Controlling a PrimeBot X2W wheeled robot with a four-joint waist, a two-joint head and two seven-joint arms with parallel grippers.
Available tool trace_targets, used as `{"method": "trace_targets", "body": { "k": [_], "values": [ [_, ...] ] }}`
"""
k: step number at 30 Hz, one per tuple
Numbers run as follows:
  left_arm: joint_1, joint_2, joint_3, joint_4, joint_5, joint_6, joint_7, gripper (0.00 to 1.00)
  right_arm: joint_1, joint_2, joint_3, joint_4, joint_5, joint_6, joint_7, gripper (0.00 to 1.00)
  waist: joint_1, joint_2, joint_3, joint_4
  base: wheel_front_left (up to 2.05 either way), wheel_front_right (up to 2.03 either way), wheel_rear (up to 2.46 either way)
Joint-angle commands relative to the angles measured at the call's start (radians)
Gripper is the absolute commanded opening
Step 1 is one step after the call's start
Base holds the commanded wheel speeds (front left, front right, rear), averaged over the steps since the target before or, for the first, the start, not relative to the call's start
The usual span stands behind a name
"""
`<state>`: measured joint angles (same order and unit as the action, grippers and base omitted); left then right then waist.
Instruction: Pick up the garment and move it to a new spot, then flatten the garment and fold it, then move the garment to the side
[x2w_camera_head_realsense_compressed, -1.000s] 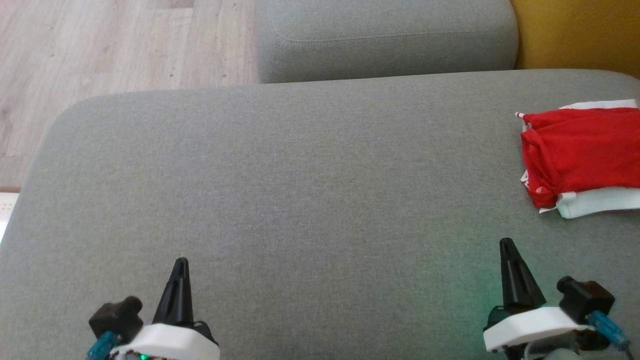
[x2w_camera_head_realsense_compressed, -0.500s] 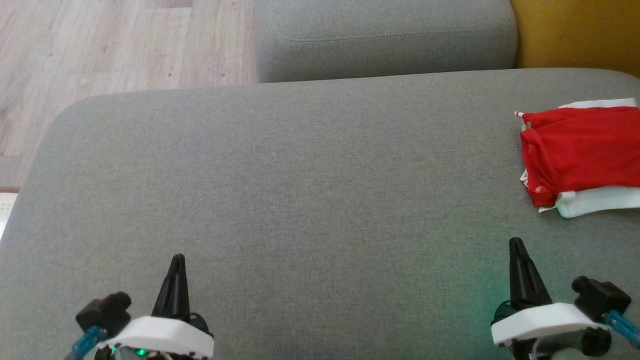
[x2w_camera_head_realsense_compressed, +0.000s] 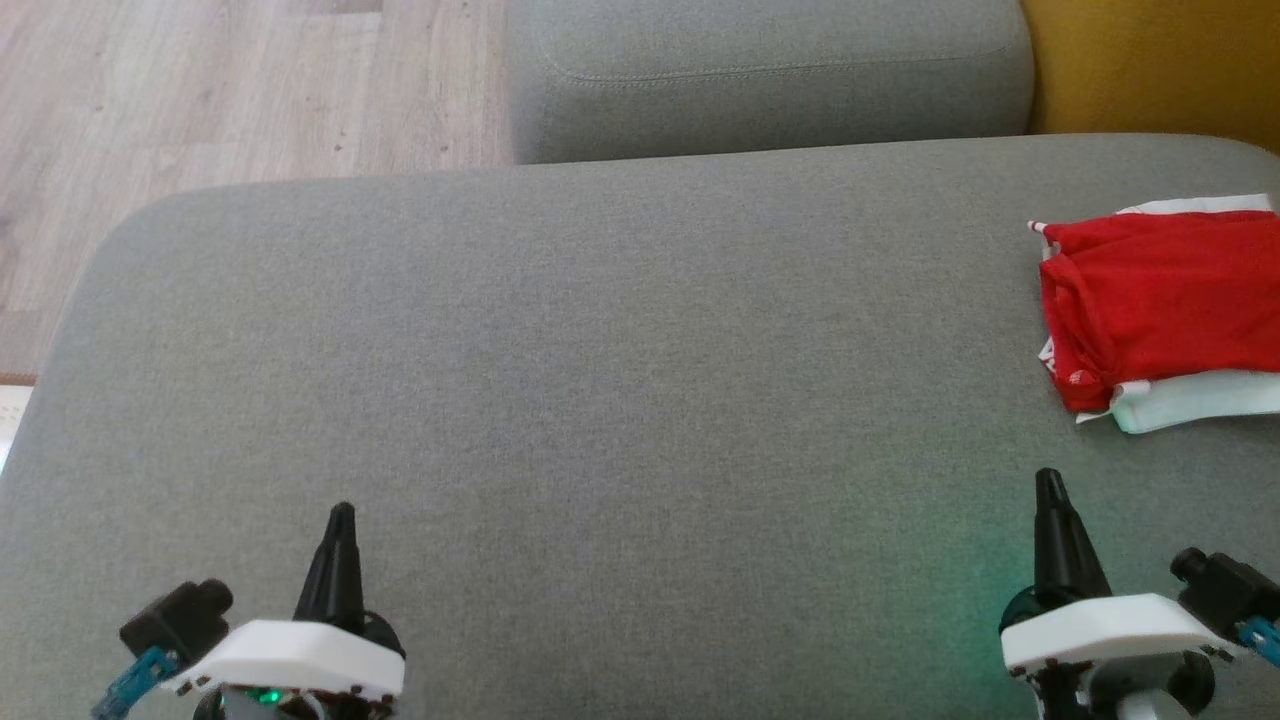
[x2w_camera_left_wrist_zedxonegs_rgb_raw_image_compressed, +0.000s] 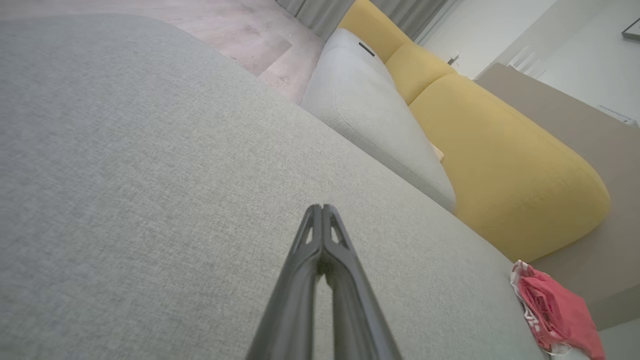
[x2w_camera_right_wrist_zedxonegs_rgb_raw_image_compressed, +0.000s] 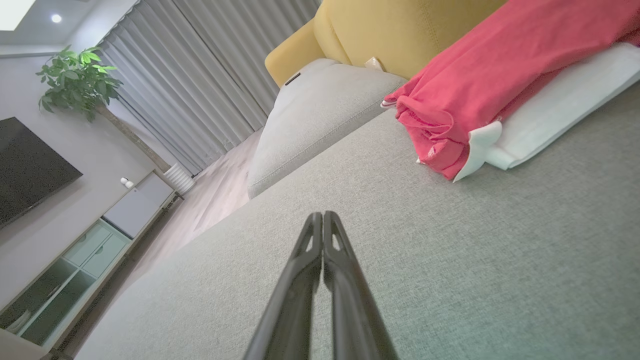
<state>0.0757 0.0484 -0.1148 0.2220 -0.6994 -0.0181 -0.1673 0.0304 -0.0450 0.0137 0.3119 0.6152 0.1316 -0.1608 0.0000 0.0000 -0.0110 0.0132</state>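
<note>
The garment is a folded red piece with white edging, lying at the far right of the grey sofa cushion. It shows again in the right wrist view and small in the left wrist view. My left gripper hovers at the lower left, shut and empty, its fingers pressed together. At the lower right my right gripper is shut too, holding nothing, a short way in front of the garment.
A second grey cushion lies beyond the big one, with a yellow backrest at the top right. Wooden floor runs past the cushion's left and far edges. A cabinet and a plant stand farther off.
Both grippers have drifted outward, the left one to the left, the right one to the right. The garment has not moved.
</note>
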Motion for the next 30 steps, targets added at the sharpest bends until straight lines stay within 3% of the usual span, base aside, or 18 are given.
{"method": "trace_targets", "body": {
  "k": [1, 30],
  "values": [
    [-0.052, 0.011, 0.023, -0.03, -0.028, -0.008, 0.007, 0.0, -0.055, -0.011, -0.004, -0.038, 0.033, 0.0, 0.008, 0.0, 0.0, 0.0, 0.0, 0.0, 0.0, 0.0, 0.0],
    [-0.094, 0.015, 0.08, -0.014, -0.325, -0.042, 0.088, 0.0, -0.082, -0.015, -0.036, -0.048, 0.355, 0.0, 0.089, 0.0, 0.0, 0.0, 0.005, -0.004, 0.0, 0.0, 0.0]
  ]
}}
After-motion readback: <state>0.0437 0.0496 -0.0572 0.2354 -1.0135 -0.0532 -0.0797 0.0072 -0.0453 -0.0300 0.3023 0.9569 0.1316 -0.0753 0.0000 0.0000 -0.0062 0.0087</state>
